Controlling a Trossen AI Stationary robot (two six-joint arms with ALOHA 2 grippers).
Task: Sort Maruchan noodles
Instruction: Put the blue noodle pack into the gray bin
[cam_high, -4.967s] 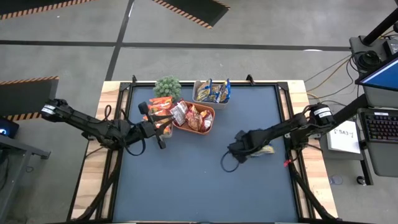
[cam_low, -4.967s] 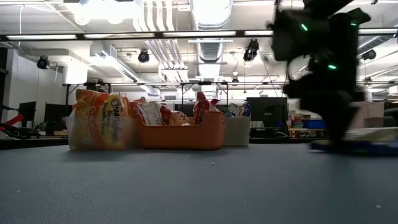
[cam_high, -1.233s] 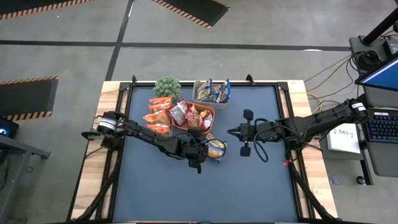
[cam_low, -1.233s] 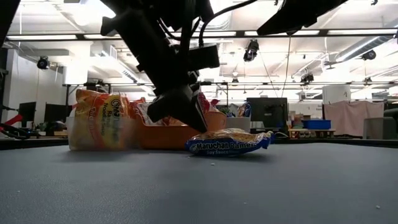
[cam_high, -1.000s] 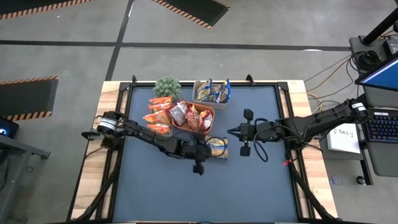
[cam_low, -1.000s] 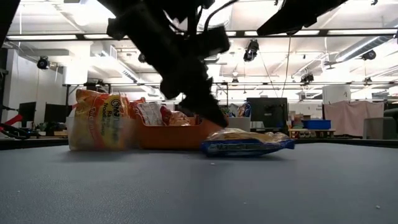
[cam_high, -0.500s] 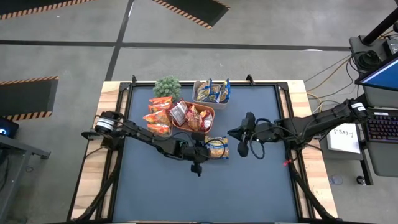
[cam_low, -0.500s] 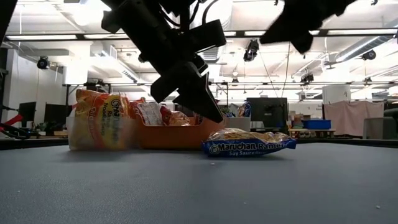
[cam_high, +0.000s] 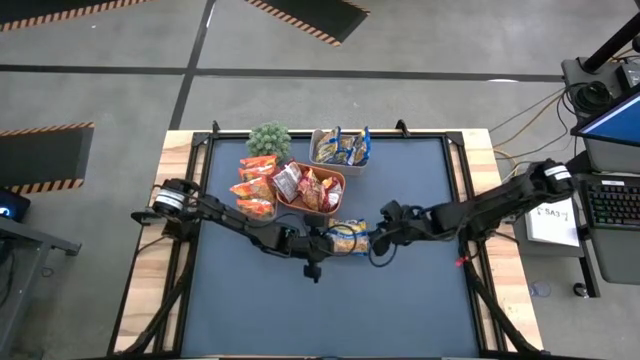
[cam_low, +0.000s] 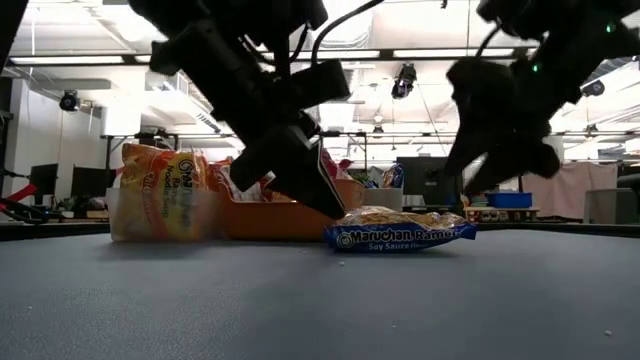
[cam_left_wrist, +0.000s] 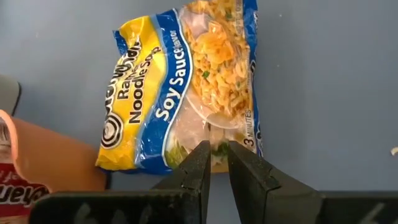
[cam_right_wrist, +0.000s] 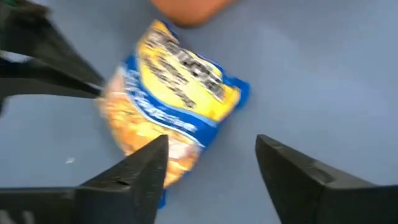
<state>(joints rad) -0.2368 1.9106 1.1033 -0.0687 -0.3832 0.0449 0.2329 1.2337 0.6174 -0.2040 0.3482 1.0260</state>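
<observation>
Packet w/ blue-and-yellow glossy plastic wrap, Maruchan soy sauce ramen (cam_high: 348, 238), lies flat on the dark blue-grey table mat (cam_high: 400, 310) near the centre, just on the near side of the orange plastic tray (cam_high: 337, 189). In the low view its label (cam_low: 398, 238) faces the camera & it rests on the mat, not lifted.

Left gripper (cam_high: 327, 243) sits at the packet's left edge; left wrist view shows its two dark fingers (cam_left_wrist: 199, 165) nearly together, only a thin slit between them, tips at the packet's edge (cam_left_wrist: 186, 87). Whether they pinch the wrapper, cannot tell. In the low view the left arm slants down from upper left to the packet's left end.

Right gripper (cam_high: 376, 241) is just right of the packet, fingers spread wide apart; in the right wrist view (cam_right_wrist: 211, 158) the packet (cam_right_wrist: 171, 102) shows ahead between the two fingers (cam_right_wrist: 140, 168), nothing held.

Far left of the tray: clear plastic tub w/ orange ramen packets (cam_high: 255, 185), also seen at left in the low view (cam_low: 160, 190). Far side, right of a small green plant (cam_high: 269, 139): second tub, opaque light grey, holding blue-and-yellow packets (cam_high: 340, 148). Tray itself holds red & mixed packets (cam_high: 310, 185).
</observation>
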